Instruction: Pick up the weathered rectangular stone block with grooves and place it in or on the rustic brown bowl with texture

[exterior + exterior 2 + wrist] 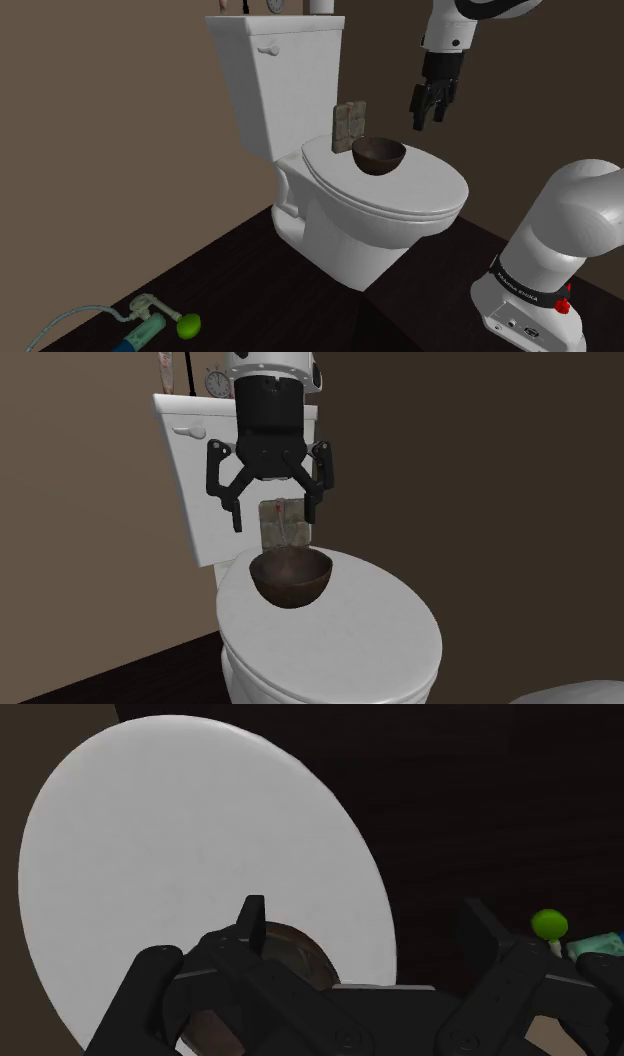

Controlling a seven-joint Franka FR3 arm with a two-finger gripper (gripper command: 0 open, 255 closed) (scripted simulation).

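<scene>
The gripper [430, 120] is hanging in the air above the closed toilet lid [425, 195], its two fingers standing wide apart with nothing between them. So the task is sitting at its very start, as far as I can judge: no grasp is being made and nothing is being carried.

The stone block [348, 125] is standing upright on the lid, lower than the gripper and apart from it, leaning back toward the white tank [280, 80]. Nothing is touching the block but the lid and perhaps the tank; whether it is touching the bowl cannot be told. The brown bowl [379, 155] is resting on the lid just beside the block, also below the gripper and nearer to it than the block is. The bowl is holding nothing. In the wrist view its rim [300, 954] is peeking out just past the fingers.

What is waiting to be done is everything. The gripper is needing to come down to the block and close on its sides. Then it is needing to lift the block and set it into the bowl.
</scene>
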